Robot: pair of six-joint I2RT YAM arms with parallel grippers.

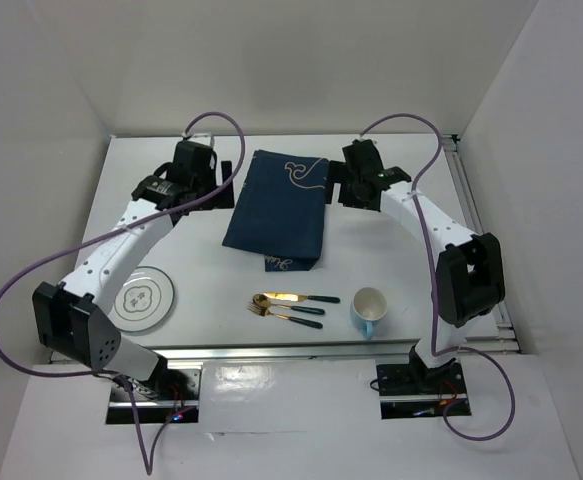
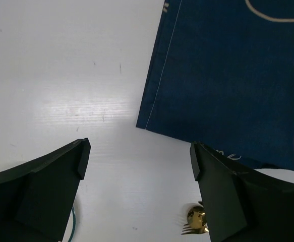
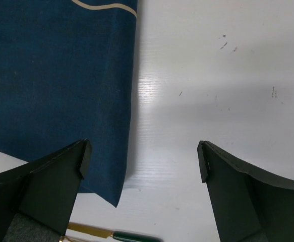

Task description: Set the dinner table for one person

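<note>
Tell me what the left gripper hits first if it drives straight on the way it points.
Most likely the bare dinner table: the left gripper points down at white tabletop, with a corner of the placemat just past its open fingers. Its height above the table is unclear.

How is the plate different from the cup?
The plate is flat and white with a grey pattern; the cup is deeper and light blue outside. The plate sits left of the cutlery, the cup right of it. Both are round and rest on the dinner table, off the navy placemat.
</note>
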